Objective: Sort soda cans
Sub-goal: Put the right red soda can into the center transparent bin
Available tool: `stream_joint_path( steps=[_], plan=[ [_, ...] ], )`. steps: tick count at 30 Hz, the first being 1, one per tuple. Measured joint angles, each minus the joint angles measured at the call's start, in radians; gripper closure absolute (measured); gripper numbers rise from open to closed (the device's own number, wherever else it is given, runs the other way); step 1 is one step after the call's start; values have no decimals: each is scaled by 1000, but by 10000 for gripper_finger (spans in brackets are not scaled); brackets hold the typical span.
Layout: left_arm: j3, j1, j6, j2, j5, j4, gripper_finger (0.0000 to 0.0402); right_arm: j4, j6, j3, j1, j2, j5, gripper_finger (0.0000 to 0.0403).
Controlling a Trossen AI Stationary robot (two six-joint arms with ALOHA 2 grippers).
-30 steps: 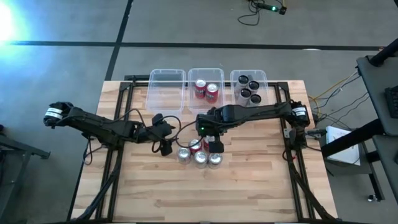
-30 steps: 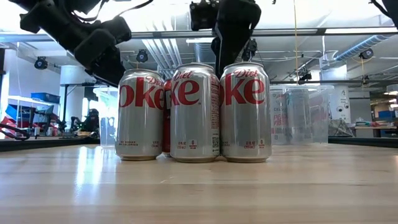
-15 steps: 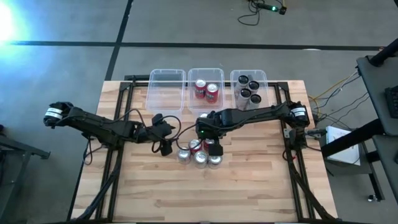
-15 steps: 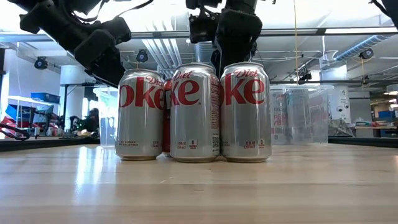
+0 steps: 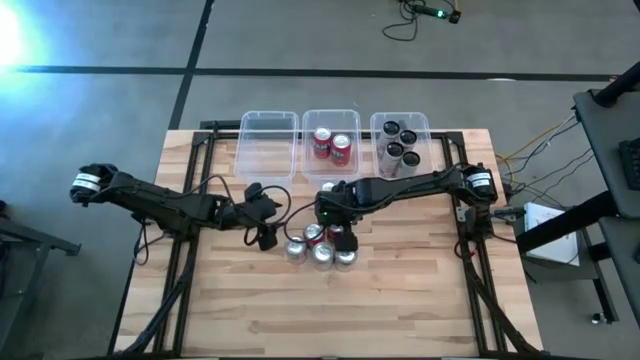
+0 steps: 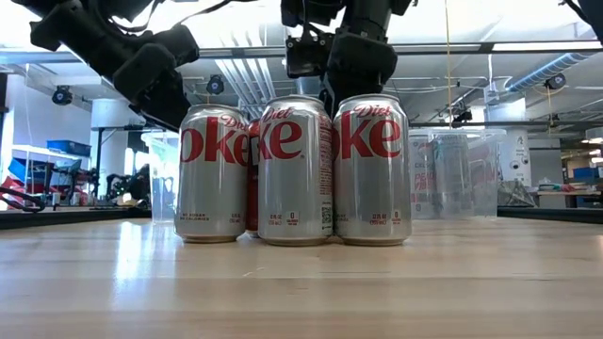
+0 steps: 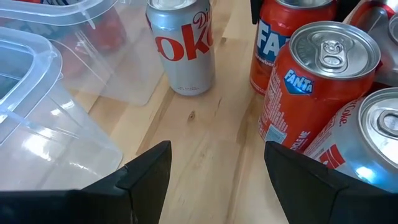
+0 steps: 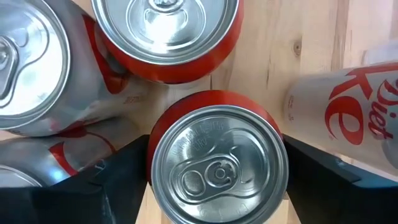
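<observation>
Three silver soda cans stand in a row near the table's middle, with two red cans just behind them. My right gripper hangs open over the cluster, pointing down, one finger on each side of a red can. My left gripper waits open at the cluster's left, holding nothing. Another silver can stands apart, farther back. Two red cans sit in the middle bin, and several black cans in the right bin. My right gripper straddles the red can's upper rim from above, and its fingers lie close against both sides. I cannot tell whether they touch the can, which stands upright on the table.
Three clear plastic bins line the far edge: the left bin, the middle bin and the right bin. Bare wood lies toward the table's near edge.
My right gripper has come down over the can cluster, toward the red can below it, staying open. The cans have not moved.
</observation>
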Motion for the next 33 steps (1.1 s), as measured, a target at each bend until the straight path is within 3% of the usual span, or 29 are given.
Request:
stream_joint_path(
  steps=[7, 17, 23, 28, 33],
  plan=[
    [0, 0, 0, 0, 0, -1, 159, -108, -11, 57, -2, -1, 9, 102],
    [0, 0, 0, 0, 0, -1, 159, -320, -114, 489, -14, -8, 39, 99],
    [0, 0, 0, 0, 0, -1, 159, -333, -172, 674, -89, -9, 155, 99],
    [0, 0, 0, 0, 0, -1, 159, -319, -200, 680, -195, -9, 170, 99],
    [0, 0, 0, 0, 0, 10, 159, -210, -213, 573, -299, -7, 117, 99]
  ],
)
